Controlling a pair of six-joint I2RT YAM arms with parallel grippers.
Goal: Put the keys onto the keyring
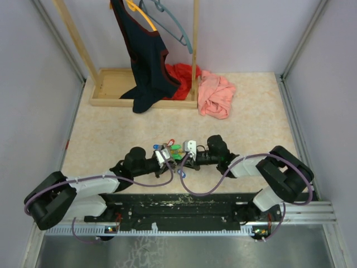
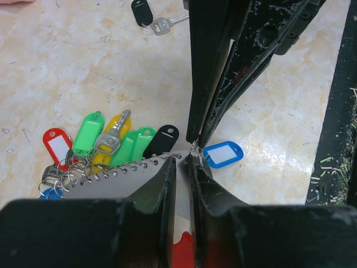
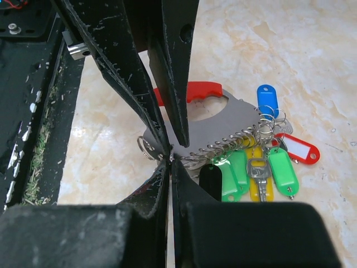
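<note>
Grey plate, red grip: keyring (image 3: 223,120) is held above the desk (image 3: 290,44) by the left end effector, long axis across the right wrist view, keys (image 3: 251,173) fanned toward that camera. Right end effector (image 3: 170,161) closed; left end effector (image 2: 182,163) slightly parted. Only left wrist view shows a dark key (image 2: 146,14) apart.

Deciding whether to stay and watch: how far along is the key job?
Done: several coloured tags hang on the coil of the keyring. In hand: the right end effector seems to pinch the keyring near the coil's end. Remaining: threading the blue tag, then the black-tagged key lying apart.
</note>
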